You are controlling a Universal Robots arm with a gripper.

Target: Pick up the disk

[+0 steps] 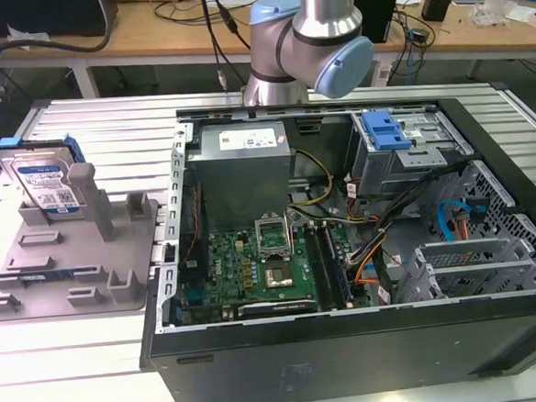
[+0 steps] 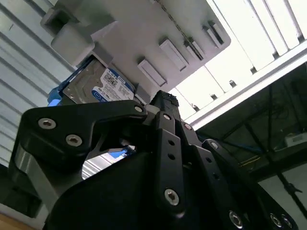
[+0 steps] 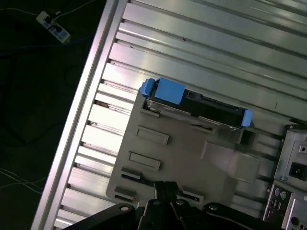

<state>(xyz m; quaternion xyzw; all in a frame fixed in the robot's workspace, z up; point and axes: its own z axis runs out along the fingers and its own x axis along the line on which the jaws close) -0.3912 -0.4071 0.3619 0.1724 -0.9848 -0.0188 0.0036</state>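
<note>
The silver disk [image 1: 48, 184], blue-railed with a white-and-blue label, stood upright on edge, apart from the tool [image 3: 165, 188], beyond its tip.

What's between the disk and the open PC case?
In the exterior view, the grey holder tray and its upright posts: a tall post beside the disk, a shorter post nearer the PC case.

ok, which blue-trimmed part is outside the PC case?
The disk, upright in the grey holder tray at the exterior view's left; the blue-latched cage sits inside the case.
</note>
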